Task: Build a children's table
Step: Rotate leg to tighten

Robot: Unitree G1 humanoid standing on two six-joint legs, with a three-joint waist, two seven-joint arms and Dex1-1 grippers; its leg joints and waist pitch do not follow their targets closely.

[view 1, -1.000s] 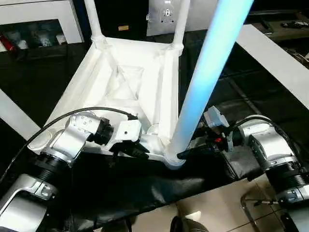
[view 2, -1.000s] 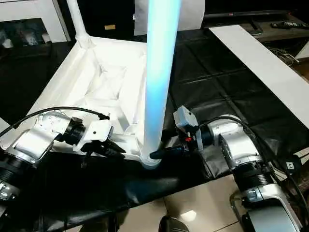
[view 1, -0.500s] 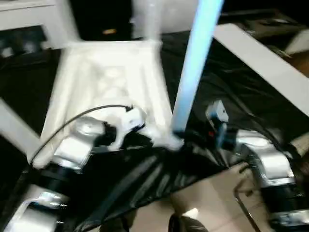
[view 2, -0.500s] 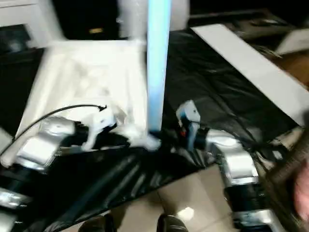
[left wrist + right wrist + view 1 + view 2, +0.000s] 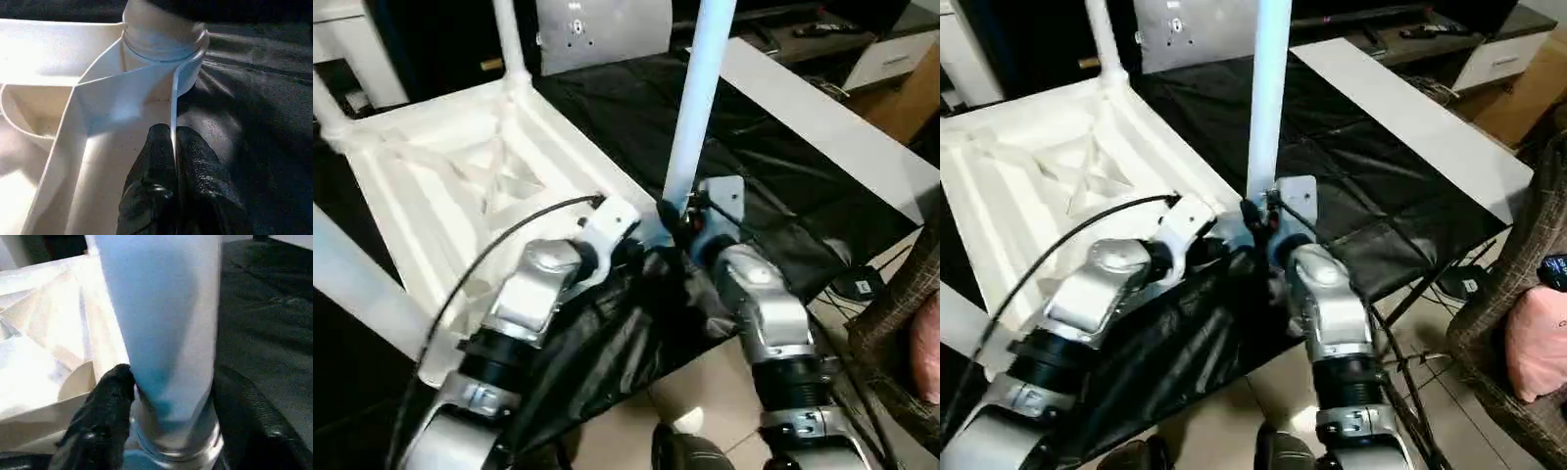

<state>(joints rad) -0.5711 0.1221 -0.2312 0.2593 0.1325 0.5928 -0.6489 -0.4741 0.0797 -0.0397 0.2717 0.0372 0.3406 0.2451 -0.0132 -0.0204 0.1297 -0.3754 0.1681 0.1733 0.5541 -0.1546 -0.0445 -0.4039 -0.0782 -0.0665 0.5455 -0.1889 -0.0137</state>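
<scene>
White plastic makes up the table top [image 5: 460, 186], which lies upside down on a black sheet [image 5: 1371, 186], its ribbed underside facing up and its rim standing raised all round. That top serves as the landmark. At its near corner, closest to the robot, a leg [image 5: 697, 98] stands upright in the round socket [image 5: 164, 41], tinted pale blue by the light. A second leg [image 5: 509, 39] rises from the far corner of the top, and a third leg [image 5: 362, 284] crosses the near left side of the top, close to the camera. The left gripper [image 5: 173, 147] sits just inside that near corner, its two black fingers pinched together on the thin rim wall of the top, right beside the socket. The right gripper [image 5: 146, 396] is at the base of the near leg, just above the socket; one black finger [image 5: 105, 416] presses against the tube, and the jaws look closed around it. Beyond the top's right side, a long white strip of the table is left bare by the black sheet.
</scene>
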